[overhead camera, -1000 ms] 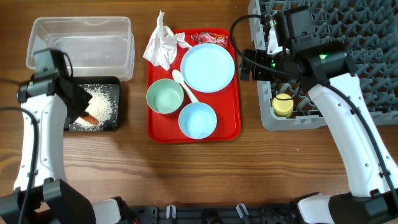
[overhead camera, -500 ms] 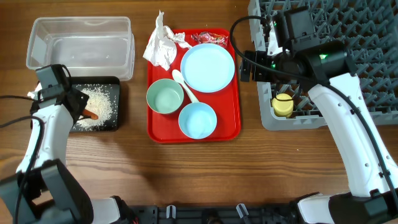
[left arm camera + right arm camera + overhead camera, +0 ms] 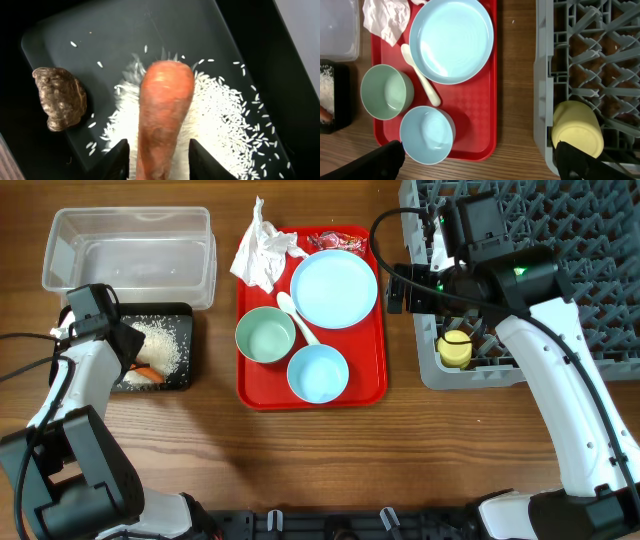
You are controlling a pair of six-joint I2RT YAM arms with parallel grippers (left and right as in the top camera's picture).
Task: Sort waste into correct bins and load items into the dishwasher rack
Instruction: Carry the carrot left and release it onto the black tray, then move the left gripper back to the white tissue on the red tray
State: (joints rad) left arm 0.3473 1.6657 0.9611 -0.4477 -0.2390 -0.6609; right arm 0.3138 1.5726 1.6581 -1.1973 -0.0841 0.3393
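One carrot [image 3: 165,110] is lying in the black tray [image 3: 100,30], straddled by the released left claw [image 3: 159,150]; rising straight up should avoid dragging it.

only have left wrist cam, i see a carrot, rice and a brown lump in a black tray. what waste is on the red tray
Observer: A crumpled white tissue and a red snack wrapper lie at the far end of the red tray.
Operator: anything in the clear tub
Observer: The clear tub looks empty in the overhead view.
Operator: and the right tool
Observer: The right tool is open and holds nothing, between the red tray and the dishwasher rack.
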